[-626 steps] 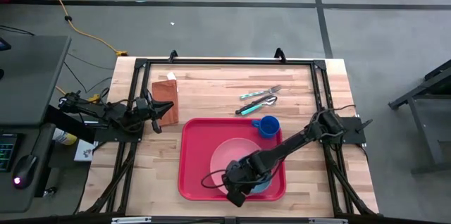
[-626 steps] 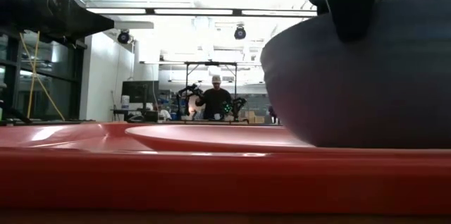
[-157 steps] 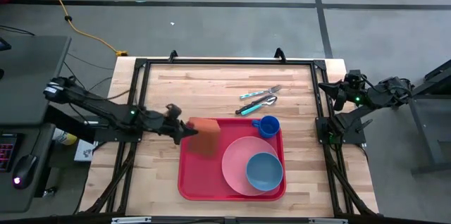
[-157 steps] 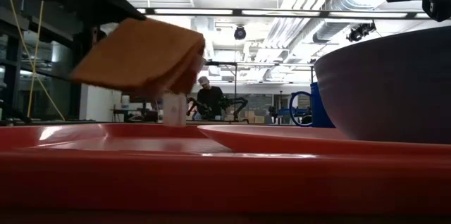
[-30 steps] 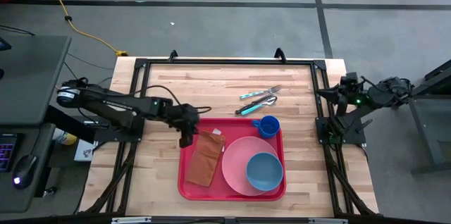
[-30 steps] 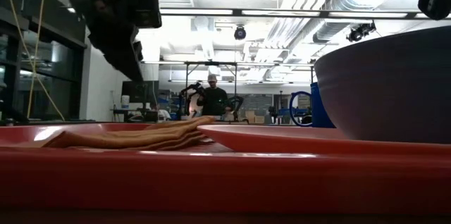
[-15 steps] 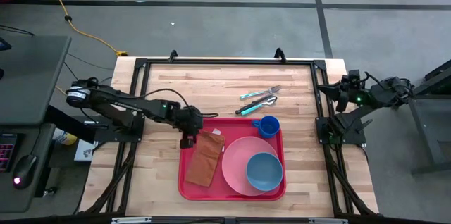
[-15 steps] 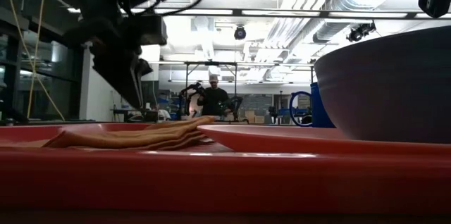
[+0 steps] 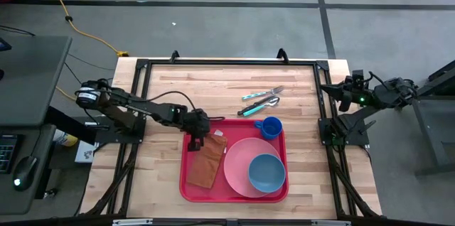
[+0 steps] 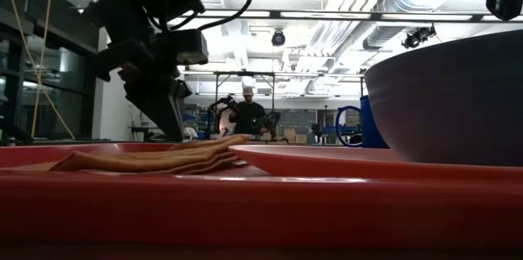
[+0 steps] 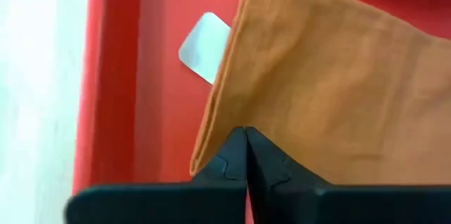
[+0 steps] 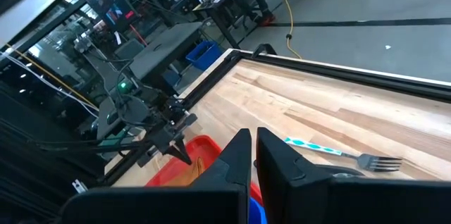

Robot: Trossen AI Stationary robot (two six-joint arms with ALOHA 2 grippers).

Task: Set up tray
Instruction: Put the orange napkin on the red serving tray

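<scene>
With its fingers together, the left tool (image 9: pixel 194 141) hangs over the napkin (image 9: pixel 207 160) on the tray (image 9: pixel 186 183); lifting away might snag and drag the cloth.

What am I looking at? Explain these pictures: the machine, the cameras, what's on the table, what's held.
Two robot arms work at a wooden table. Cameras: one overhead, one at table height, one on each wrist. The red tray holds a brown napkin, a pink plate with a blue bowl, and a blue cup; cutlery lies beside it. The left pincer, shut, is at the napkin's edge; a grip isn't clear. The right pincer, shut and empty, waits at the table's right edge.
</scene>
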